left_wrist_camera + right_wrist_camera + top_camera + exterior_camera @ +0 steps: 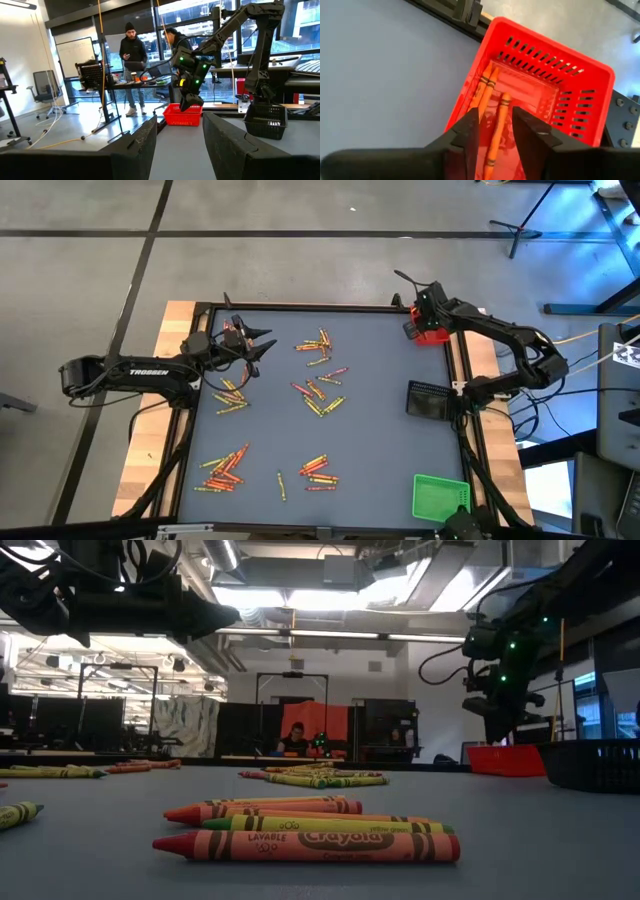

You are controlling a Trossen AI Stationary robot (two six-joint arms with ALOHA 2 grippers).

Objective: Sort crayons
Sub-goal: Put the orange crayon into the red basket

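Matt blue-grey table top [380,430], smooth, edged by a black metal frame [300,307] over pale bare wood [150,440]. Glossy slotted plastic in the red tray [580,75]; waxy orange crayons [495,130] inside it, paper-wrapped. Dull black mesh tray [266,120] beside the red one. Matt dark fingers [535,135].

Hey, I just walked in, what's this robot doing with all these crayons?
It is sorting crayons from the table into trays. The right gripper hangs over the red tray, its fingers apart, with three orange crayons lying in the tray below it. The left gripper is open and empty above the table's far left. Many crayons remain scattered; the black tray and green tray sit along the right edge.
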